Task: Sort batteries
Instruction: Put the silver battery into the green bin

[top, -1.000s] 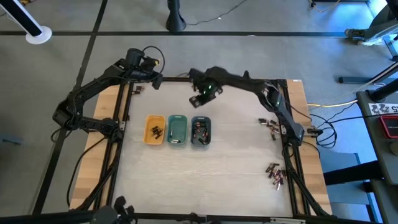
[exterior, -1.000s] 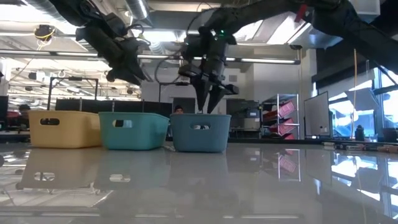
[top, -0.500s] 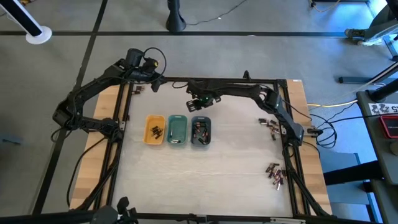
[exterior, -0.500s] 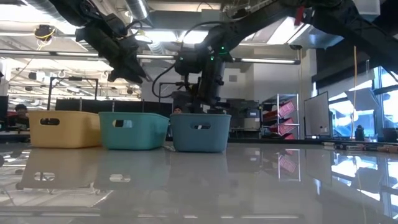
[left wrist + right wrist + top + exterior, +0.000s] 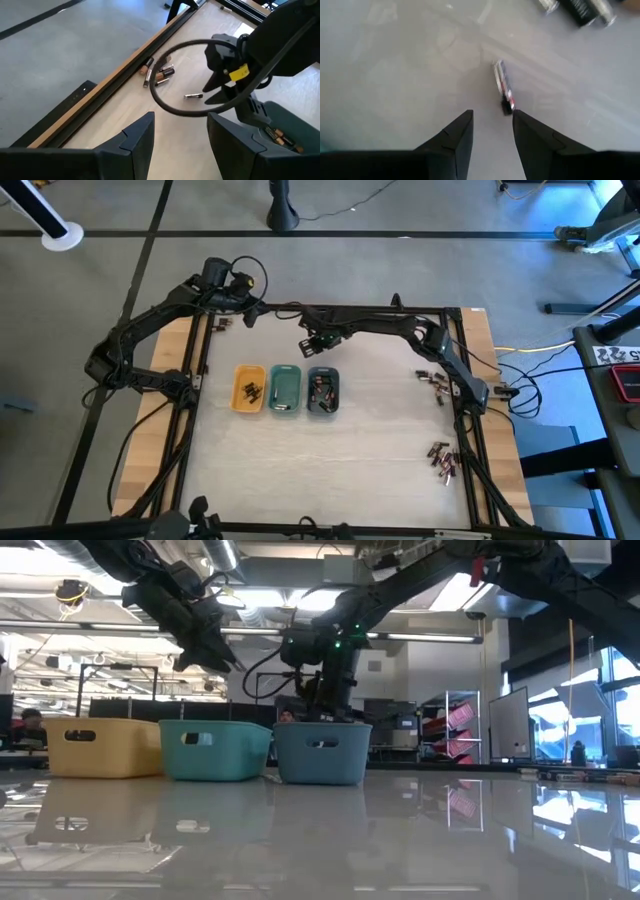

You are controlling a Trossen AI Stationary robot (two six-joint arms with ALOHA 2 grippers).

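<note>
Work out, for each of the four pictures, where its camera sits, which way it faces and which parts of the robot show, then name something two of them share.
High view: overhead, facing down at a slant on the table; both arms.
Low view: table-top height, facing across to three trays; arms above.
Left wrist view: on the left arm, facing the right gripper and a lone battery; own fingers.
Right wrist view: on the right arm, facing down on that battery; own fingers.
Shared: the battery.

Three trays are seen in a row: a yellow tray, a teal tray and a grey-blue tray. The tabletop is finished in glossy off-white. The batteries are coloured copper, black and silver. Both arms are black.
</note>
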